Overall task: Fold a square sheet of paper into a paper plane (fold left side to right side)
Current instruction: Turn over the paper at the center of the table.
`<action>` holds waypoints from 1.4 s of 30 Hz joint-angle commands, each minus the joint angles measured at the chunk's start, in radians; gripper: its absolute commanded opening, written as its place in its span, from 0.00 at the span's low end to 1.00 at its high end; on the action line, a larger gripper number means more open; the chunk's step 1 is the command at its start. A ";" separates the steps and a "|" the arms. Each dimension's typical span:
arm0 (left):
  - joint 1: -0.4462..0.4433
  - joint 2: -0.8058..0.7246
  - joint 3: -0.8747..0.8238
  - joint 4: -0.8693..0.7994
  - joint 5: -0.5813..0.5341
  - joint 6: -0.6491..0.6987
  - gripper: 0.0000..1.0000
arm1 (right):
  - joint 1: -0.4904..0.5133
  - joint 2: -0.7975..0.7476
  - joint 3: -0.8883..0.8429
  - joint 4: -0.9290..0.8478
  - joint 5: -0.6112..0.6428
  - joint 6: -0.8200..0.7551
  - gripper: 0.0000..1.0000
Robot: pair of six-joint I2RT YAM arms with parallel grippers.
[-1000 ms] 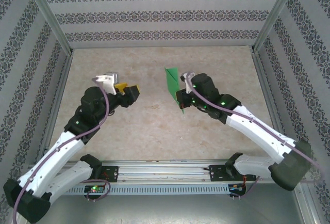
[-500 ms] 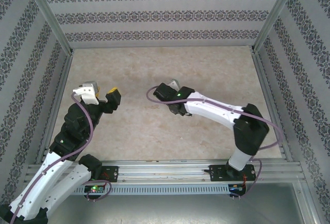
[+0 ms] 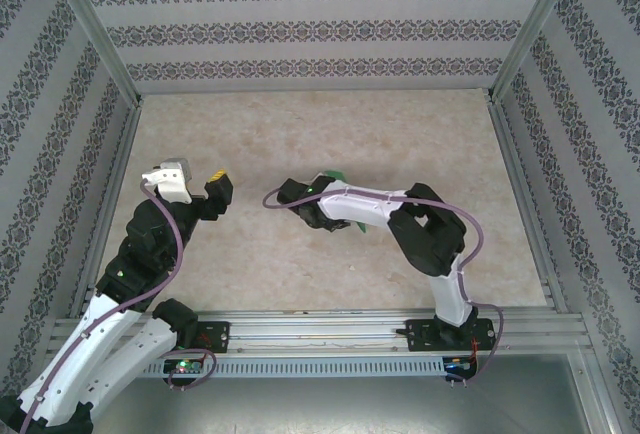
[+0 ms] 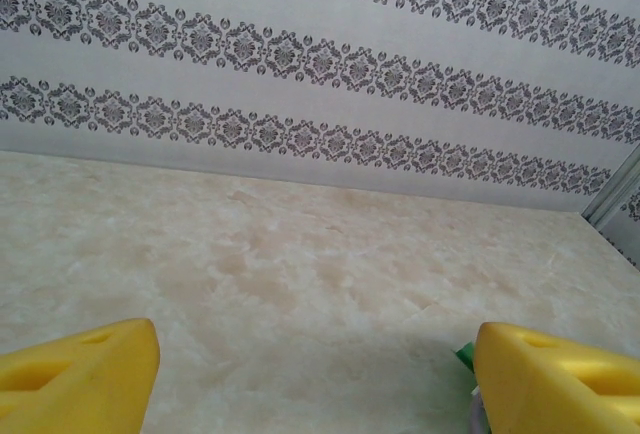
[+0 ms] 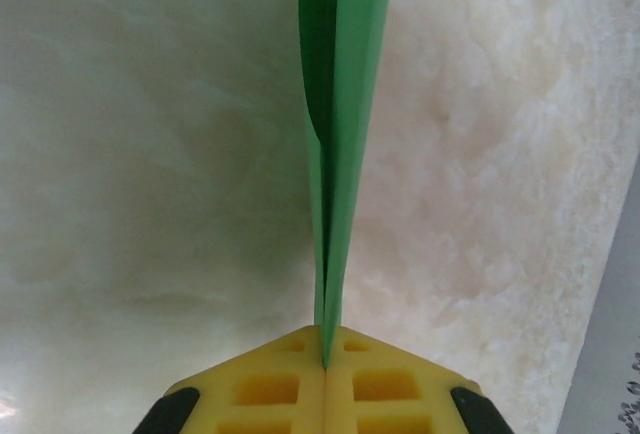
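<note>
R hand [image 5: 325, 356] pinches thin, creased green paper [image 5: 345, 74].

Paper [image 5: 340, 104]: thin, smooth, matt green. Right claw [image 5: 325, 354] pads [image 5: 390, 384]: yellow, matt, moulded plastic. Surface [image 4: 300, 274]: beige marbled, smooth, faint sheen.
</note>
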State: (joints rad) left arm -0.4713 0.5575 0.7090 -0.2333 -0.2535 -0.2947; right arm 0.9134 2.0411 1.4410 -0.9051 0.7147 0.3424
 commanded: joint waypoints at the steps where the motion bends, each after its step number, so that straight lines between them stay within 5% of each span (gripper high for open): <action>1: 0.001 0.001 -0.002 -0.023 -0.024 0.022 0.82 | 0.018 0.048 0.034 -0.029 -0.027 0.020 0.10; 30: 0.001 0.024 0.006 -0.023 0.000 0.011 0.84 | 0.012 -0.006 0.055 0.023 -0.244 0.052 0.76; 35: 0.000 0.027 0.006 -0.020 -0.003 0.006 0.85 | 0.012 -0.057 0.037 0.040 -0.275 0.039 0.98; 42: 0.001 0.042 0.011 -0.019 -0.005 -0.022 0.91 | 0.010 -0.171 -0.017 0.093 -0.331 0.025 0.98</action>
State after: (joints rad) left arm -0.4713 0.5964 0.7090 -0.2371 -0.2630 -0.2962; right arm 0.9253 1.9320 1.4502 -0.8360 0.4191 0.3813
